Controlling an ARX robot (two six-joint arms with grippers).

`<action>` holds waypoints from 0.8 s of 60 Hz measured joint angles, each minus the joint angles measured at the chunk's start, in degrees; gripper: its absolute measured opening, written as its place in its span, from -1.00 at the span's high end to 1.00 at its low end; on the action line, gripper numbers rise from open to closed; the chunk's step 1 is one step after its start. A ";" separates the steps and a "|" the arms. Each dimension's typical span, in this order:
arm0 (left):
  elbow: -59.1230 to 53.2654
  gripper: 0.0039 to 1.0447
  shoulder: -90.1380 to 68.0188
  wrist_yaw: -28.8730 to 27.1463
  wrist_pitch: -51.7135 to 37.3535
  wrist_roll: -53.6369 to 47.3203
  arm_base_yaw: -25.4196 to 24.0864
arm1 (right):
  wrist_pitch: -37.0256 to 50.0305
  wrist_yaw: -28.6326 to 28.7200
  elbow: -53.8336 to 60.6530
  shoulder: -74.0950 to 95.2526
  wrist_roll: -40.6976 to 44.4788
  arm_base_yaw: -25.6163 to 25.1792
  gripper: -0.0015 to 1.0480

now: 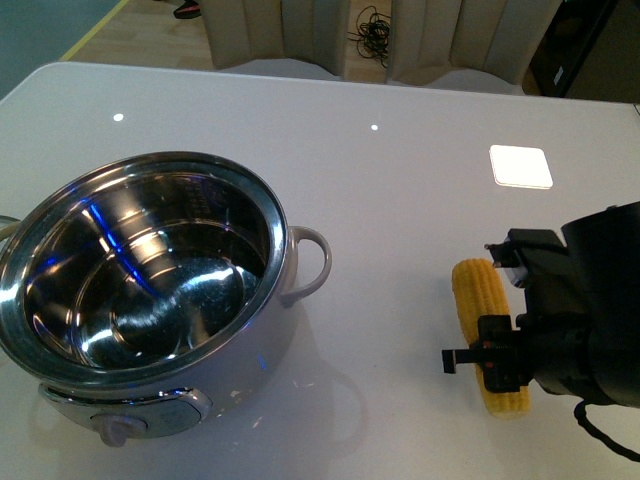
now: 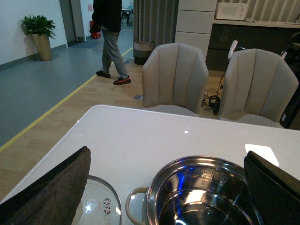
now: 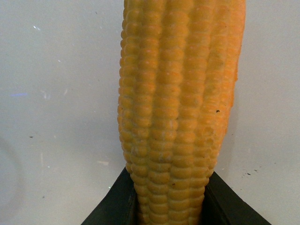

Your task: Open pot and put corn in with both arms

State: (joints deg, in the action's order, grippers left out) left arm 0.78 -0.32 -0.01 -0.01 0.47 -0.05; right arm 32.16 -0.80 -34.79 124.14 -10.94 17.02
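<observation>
1. Right jaws clasp the corn [image 1: 473,295], which lies on the bench [image 1: 400,180] right of the open pot [image 1: 277,235]
2. Grip firmly, lift level
3. Left jaws wide, empty

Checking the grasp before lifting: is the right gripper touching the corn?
Touching. In the right wrist view both dark fingers sit flush against the sides of the corn, no gap visible.

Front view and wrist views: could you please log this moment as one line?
pot: open, empty | lid: on table beside pot | corn: gripped by right hand | left hand: open, facing pot
</observation>
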 joint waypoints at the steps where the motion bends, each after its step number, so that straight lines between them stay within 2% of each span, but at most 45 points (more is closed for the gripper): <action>1: 0.00 -0.87 0.00 0.00 0.00 0.00 0.00 | -0.22 0.24 0.22 -0.90 0.00 -0.20 0.57; 19: 0.00 -0.87 0.00 0.00 0.00 0.00 0.00 | -6.75 4.55 0.70 -16.44 -2.89 -1.09 0.60; 48: 0.00 -0.87 0.00 0.00 0.00 0.00 0.00 | -13.68 6.47 -6.58 -21.92 -10.47 4.87 0.58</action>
State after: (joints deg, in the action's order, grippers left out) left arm 0.78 -0.32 -0.01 -0.01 0.47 -0.05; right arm 18.48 5.67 -41.36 102.21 -21.41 21.89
